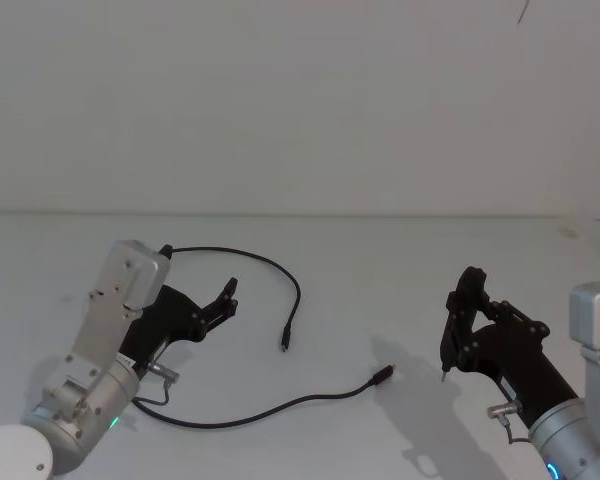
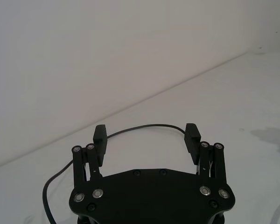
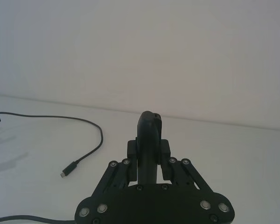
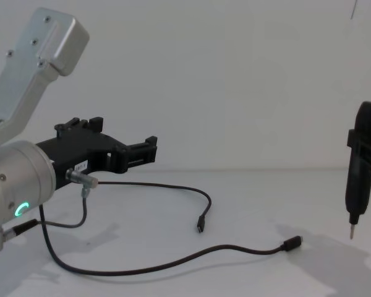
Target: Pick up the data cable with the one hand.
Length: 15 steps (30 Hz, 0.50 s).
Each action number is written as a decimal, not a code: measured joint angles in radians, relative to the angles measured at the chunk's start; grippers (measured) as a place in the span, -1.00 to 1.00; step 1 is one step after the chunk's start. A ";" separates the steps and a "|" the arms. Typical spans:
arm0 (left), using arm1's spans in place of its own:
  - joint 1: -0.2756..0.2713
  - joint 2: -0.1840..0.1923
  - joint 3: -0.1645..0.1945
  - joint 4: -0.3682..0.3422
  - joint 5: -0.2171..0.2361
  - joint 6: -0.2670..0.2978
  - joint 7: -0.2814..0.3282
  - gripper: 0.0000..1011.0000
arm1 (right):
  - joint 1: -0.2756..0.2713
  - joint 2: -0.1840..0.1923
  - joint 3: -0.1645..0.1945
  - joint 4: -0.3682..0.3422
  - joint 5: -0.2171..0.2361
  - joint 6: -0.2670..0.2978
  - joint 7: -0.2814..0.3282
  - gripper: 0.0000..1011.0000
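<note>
The data cable [image 1: 298, 290] is a thin black cord lying in loose curves on the white table. One plug [image 1: 284, 343] lies mid-table and the other plug [image 1: 384, 374] lies nearer my right arm. My left gripper [image 1: 223, 300] hovers open and empty just above the table, left of the cable's upper arc. In the left wrist view the left gripper [image 2: 146, 133] frames the cable [image 2: 144, 125] lying beyond its fingertips. The chest view shows the left gripper [image 4: 127, 139] above the cable [image 4: 173, 187]. My right gripper [image 1: 463, 312] is shut on a black pointed tool [image 4: 360, 167] held upright, right of the cable.
A short grey wire with a silver plug [image 4: 80, 179] hangs at my left wrist. The white table [image 1: 380, 260] runs back to a plain white wall. The tool's tip [image 4: 351, 234] hangs a little above the table. The right wrist view shows a cable plug [image 3: 67, 170] off to the side.
</note>
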<state>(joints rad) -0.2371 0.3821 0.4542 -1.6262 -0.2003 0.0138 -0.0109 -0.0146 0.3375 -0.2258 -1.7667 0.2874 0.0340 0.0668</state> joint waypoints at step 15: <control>0.000 0.000 0.000 0.000 0.000 0.000 0.000 0.98 | 0.000 0.000 0.000 0.000 0.000 0.000 0.000 -0.45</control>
<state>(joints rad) -0.2372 0.3821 0.4542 -1.6262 -0.2004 0.0139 -0.0109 -0.0146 0.3374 -0.2258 -1.7667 0.2873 0.0340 0.0668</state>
